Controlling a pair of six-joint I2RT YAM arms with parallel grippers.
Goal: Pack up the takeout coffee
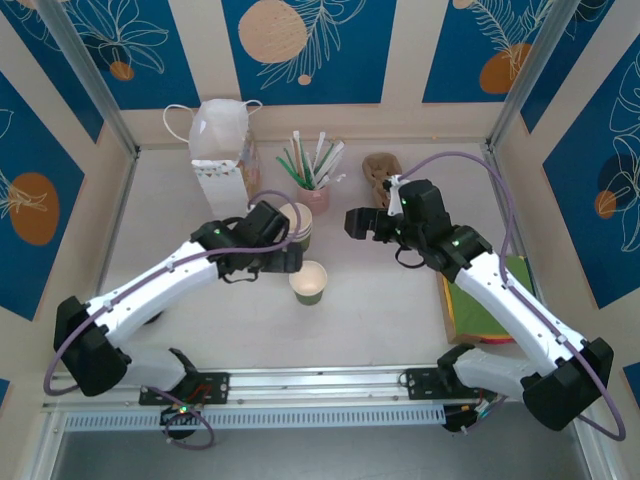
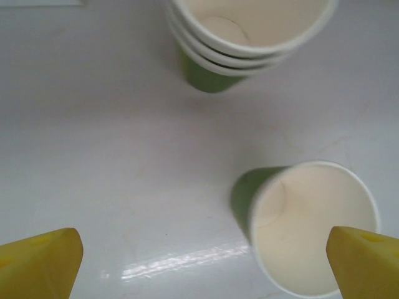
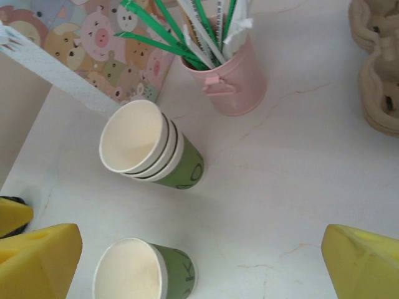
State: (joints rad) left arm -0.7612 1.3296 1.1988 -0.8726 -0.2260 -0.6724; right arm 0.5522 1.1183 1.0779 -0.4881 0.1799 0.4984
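The takeout coffee is out of view. A single lidless green cup with a cream inside stands upright on the white table. My left gripper hangs open just left of it; in the left wrist view the cup sits by the right yellow fingertip, with bare table between the jaws. My right gripper is open and empty, to the right of the cups. From its wrist the single cup shows near the left finger of that gripper.
A stack of lidless green cups stands behind the single cup. Behind it are a pink cup of straws, a white handled bag and a brown pulp carrier. Green and orange sheets lie at the right.
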